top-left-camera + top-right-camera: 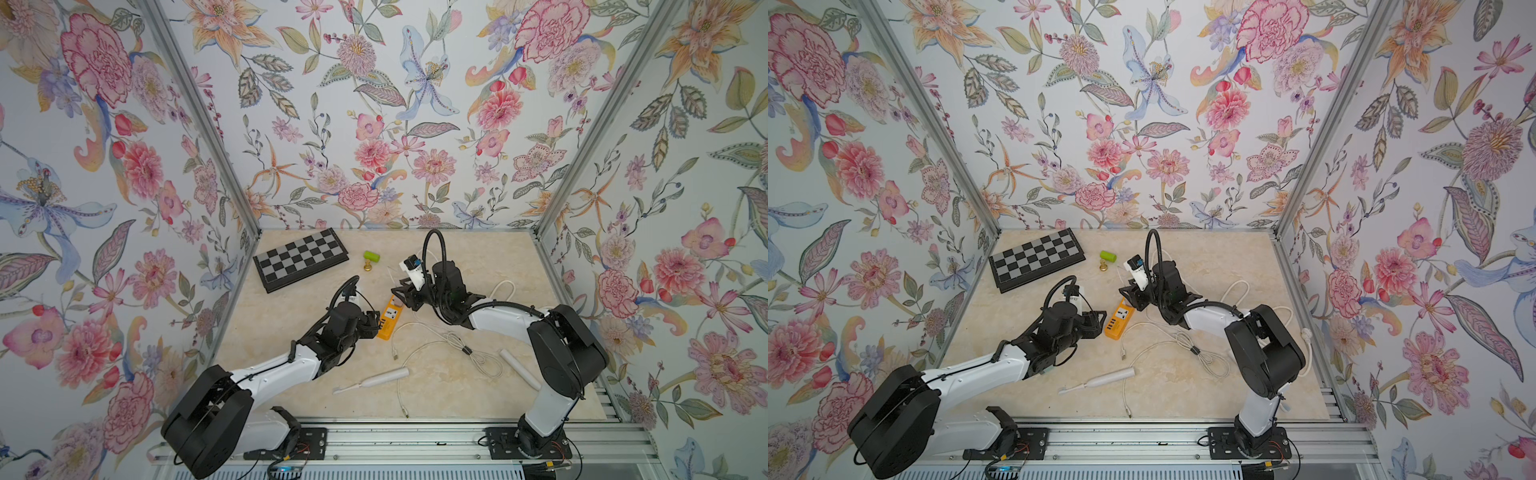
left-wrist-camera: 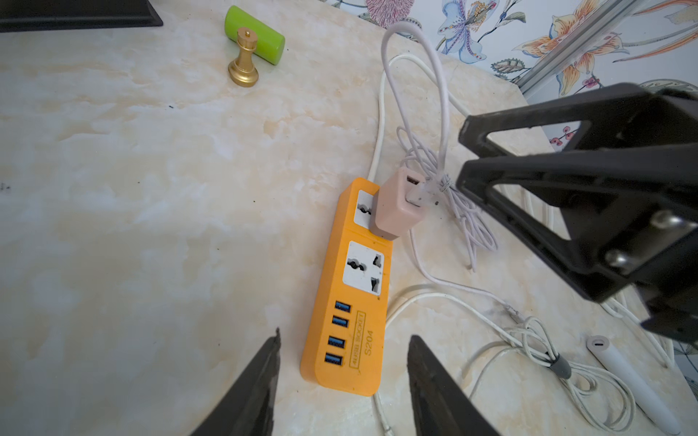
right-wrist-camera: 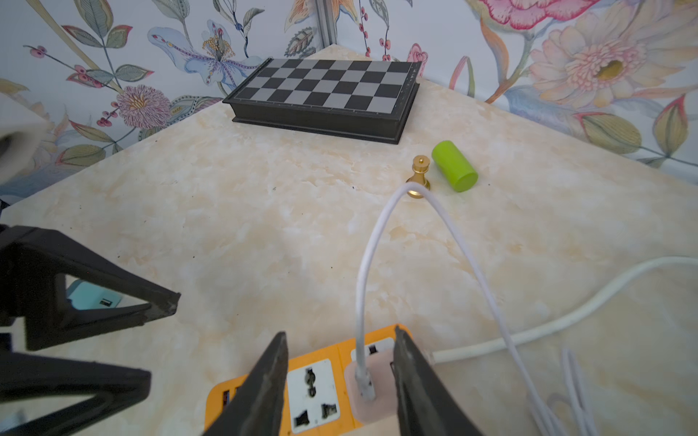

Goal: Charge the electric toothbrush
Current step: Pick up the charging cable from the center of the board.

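The white electric toothbrush [image 1: 372,380] [image 1: 1098,380] lies flat near the table's front, apart from both grippers. An orange power strip [image 1: 390,318] [image 2: 347,302] [image 3: 313,389] lies mid-table. A pink adapter [image 2: 393,205] [image 3: 372,389] sits in its end socket, with a white cable [image 3: 360,271] plugged into it. My left gripper [image 2: 345,335] [image 1: 376,322] is open, its fingers either side of the strip's USB end with gaps. My right gripper [image 3: 340,332] [image 1: 401,293] is open above the strip's socket end, one finger beside the adapter, holding nothing.
Loose white cables [image 1: 453,345] loop between the strip and the right arm, with a free plug [image 1: 395,355]. A white tube [image 1: 519,368] lies at the right. A chessboard [image 1: 299,257], a green cylinder [image 1: 372,256] and a gold chess piece [image 1: 368,266] sit at the back.
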You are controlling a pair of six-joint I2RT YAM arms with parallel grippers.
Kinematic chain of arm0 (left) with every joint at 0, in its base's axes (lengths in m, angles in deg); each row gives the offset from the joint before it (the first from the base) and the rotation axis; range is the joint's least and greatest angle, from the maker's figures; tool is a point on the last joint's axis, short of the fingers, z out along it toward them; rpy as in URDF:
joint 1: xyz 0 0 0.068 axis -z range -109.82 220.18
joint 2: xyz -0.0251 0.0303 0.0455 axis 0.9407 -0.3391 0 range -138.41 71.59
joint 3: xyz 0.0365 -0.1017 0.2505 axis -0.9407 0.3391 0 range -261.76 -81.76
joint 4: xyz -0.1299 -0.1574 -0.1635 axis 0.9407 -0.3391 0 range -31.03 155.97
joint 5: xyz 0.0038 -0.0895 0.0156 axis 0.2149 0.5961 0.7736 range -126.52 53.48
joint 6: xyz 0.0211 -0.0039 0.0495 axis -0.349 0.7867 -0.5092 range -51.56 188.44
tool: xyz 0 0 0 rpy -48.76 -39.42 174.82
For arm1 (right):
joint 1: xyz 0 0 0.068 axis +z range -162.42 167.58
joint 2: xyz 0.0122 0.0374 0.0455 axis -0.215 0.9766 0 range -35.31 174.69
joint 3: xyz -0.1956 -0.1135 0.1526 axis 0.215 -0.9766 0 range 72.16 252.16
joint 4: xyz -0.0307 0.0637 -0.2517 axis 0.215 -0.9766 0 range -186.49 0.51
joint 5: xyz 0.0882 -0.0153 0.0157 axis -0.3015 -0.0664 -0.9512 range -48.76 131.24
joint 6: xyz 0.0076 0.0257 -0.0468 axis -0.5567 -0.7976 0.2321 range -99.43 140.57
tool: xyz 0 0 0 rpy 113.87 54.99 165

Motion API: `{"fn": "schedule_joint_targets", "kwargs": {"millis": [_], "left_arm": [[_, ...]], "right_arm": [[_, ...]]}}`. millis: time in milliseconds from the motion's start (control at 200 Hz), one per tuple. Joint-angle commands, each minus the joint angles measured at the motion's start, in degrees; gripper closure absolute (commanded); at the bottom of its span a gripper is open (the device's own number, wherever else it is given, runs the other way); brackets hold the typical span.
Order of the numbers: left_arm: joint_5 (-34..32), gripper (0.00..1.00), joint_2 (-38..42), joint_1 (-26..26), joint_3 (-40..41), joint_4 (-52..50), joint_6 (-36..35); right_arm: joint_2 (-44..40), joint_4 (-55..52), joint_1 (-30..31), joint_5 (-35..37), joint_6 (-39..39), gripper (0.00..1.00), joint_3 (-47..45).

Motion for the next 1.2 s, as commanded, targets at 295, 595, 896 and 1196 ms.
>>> {"fn": "schedule_joint_targets", "kwargs": {"millis": [295,595,896,1196], "left_arm": [[-3.1,0.43,1.5,0.9,-1.5,1.2,-1.3],[-5.0,0.43,2.2,1.3,0.6,4.8,0.2],[-6.2,0.43,3.8,1.3,2.1,4.5,0.0],[-6.6,0.42,4.9,1.2,3.1,4.1,-0.3]], "right_arm": [[-8.0,-30.8,-4.5,16.5,-20.8,0.38,-1.6],[3.6,-39.9,2.0,23.2,-32.0,0.45,7.0],[12.3,-42.4,6.4,33.3,-33.5,0.56,15.7],[18.2,-44.8,7.7,37.2,-32.0,0.67,21.4]]}}
